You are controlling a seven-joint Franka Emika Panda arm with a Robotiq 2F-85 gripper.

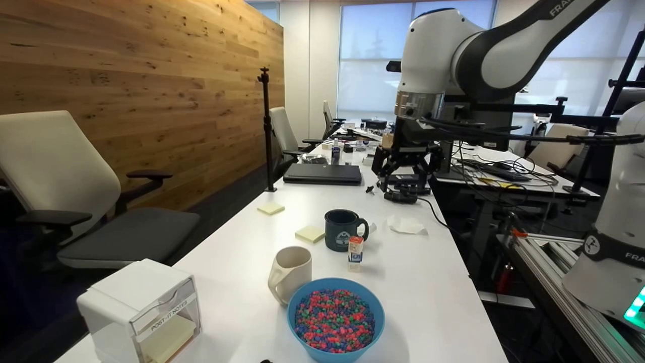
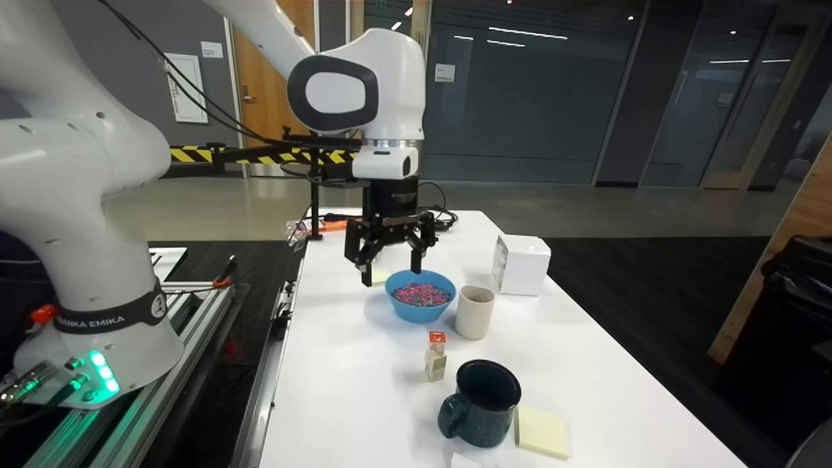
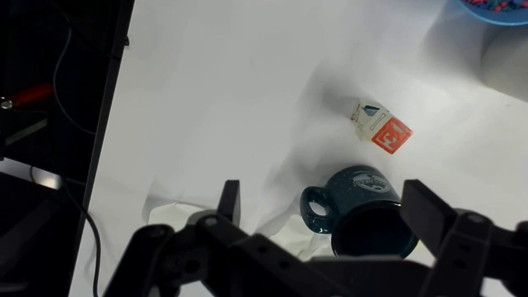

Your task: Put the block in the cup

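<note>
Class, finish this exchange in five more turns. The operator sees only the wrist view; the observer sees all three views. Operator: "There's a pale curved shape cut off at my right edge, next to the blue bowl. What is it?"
Observer: A handled beige mug, as an exterior view shows.
Operator: What does the gripper block from me beside the dark speckled mug?
Observer: A yellow sticky-note pad lies beside it, on the side away from its handle.
Operator: Anything past the red-topped block and blue bowl, out of my frame?
Observer: Yes, a white dispenser, labelled POST-IT NOTES.
</note>
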